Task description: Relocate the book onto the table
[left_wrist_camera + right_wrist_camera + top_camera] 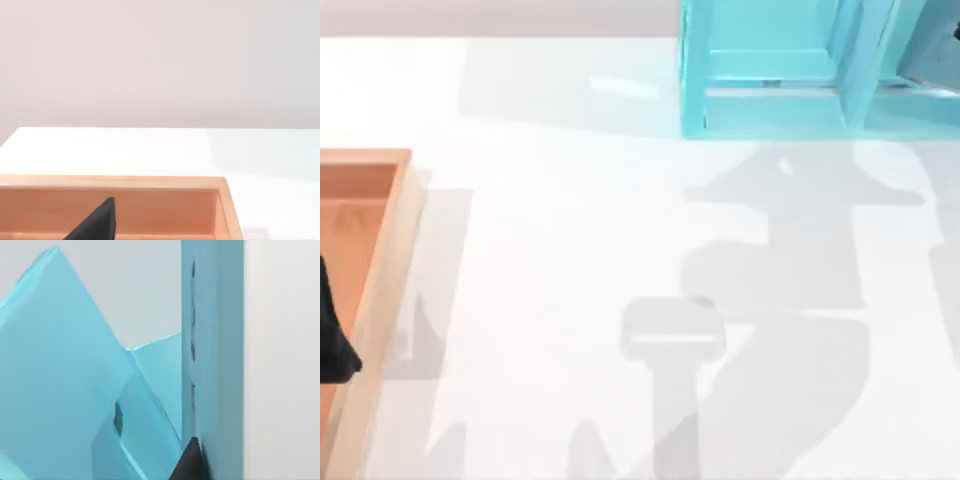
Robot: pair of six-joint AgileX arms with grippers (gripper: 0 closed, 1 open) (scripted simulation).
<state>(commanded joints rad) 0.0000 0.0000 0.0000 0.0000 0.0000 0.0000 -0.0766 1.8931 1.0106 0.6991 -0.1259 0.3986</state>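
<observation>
Close up, the right gripper (pixel 190 463) sits against the shelf (pixel 770 90); its claw's width cannot be told. Where the book lies is unclear, so moving it to the table (pixel 570 250) seems undone. The left gripper (pixel 334 340), claw equally unreadable, hangs over the tray (pixel 380 290).

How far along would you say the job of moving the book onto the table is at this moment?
Nothing looks done: the white table carries no book. In hand, the right gripper is close against the light blue shelf unit, seen in the right wrist view. The left gripper is parked over the wooden tray. Grasping and placing remain.
</observation>
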